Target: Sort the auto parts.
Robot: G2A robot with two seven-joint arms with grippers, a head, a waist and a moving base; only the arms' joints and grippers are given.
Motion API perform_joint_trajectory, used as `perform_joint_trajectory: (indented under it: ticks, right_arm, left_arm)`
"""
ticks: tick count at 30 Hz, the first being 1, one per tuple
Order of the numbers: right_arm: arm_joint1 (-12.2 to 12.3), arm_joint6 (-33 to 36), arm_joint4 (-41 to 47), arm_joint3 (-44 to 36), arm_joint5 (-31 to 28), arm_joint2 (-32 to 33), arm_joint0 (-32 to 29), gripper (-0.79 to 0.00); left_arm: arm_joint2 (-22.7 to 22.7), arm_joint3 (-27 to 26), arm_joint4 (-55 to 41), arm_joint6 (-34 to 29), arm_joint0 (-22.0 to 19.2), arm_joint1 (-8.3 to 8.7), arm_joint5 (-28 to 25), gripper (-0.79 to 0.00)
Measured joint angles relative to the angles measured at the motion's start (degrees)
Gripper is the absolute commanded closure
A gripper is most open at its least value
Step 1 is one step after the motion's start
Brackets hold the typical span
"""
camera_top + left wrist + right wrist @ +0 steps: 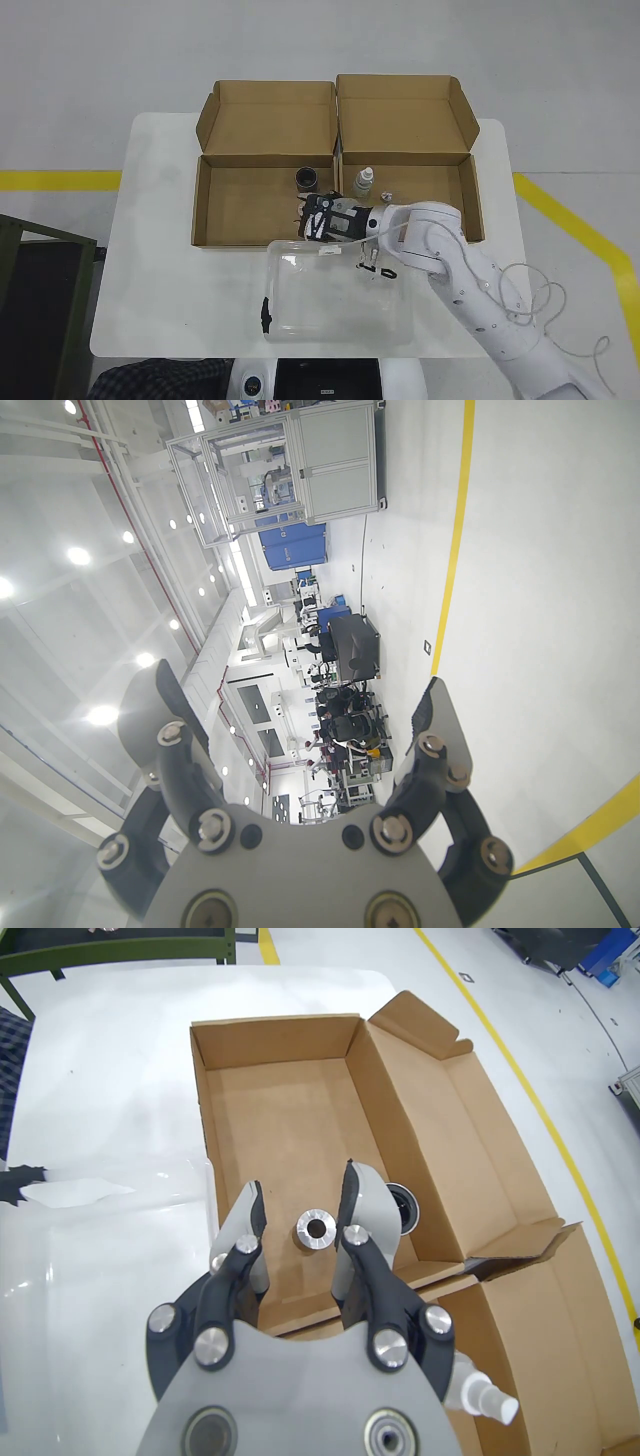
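My right gripper hangs open over the near right corner of the left cardboard box. A silver metal bushing stands on the box floor between its fingers. A black ring-shaped part sits just beyond one finger, against the box wall. From above, the right gripper covers that corner, with the black ring part behind it in the left box. My left gripper is open with nothing in it and points out at the room.
The right box holds a white bottle and a small part. A clear plastic tray lies in front of the boxes, with a black part at its left rim. Bare white table stretches to the left.
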Motion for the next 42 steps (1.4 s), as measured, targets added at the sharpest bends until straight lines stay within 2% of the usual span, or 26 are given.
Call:
perform_joint_trajectory:
  ticks: [12,20,22,24,25,26,27,42]
  right_arm:
    - [3.54,-12.63,-4.54,-9.27,-2.68,14.45,-16.4,-0.36]
    - [5.29,-22.84,-7.84,-11.61,-2.26,25.22,-27.39,-0.388]
    - [5.63,-25.9,-8.43,-11.73,-1.8,28.11,-30.1,-0.603]
    - [5.92,-28.84,-8.87,-11.63,-1.18,30.93,-32.63,-0.69]
    - [6.03,-30.03,-8.98,-11.53,-0.9,32.08,-33.65,-0.699]
    - [6.12,-31.2,-8.98,-11.38,-0.64,33.16,-34.62,-0.773]
    - [6.23,-32.68,-8.95,-11.14,-0.33,34.53,-35.81,-0.785]
    - [7.05,-44.46,-5.48,-8.31,0.53,47.76,-45.67,-0.785]
  left_arm:
    - [0.0,0.0,0.0,0.0,0.0,0.0,0.0,-0.785]
    - [0.0,0.0,0.0,0.0,0.0,0.0,0.0,-0.785]
    - [0.0,0.0,0.0,0.0,0.0,0.0,0.0,-0.785]
    - [0.0,0.0,0.0,0.0,0.0,0.0,0.0,-0.785]
    - [0.0,0.0,0.0,0.0,0.0,0.0,0.0,-0.785]
    - [0.0,0.0,0.0,0.0,0.0,0.0,0.0,-0.785]
    - [0.0,0.0,0.0,0.0,0.0,0.0,0.0,-0.785]
    - [0.0,0.0,0.0,0.0,0.0,0.0,0.0,-0.785]
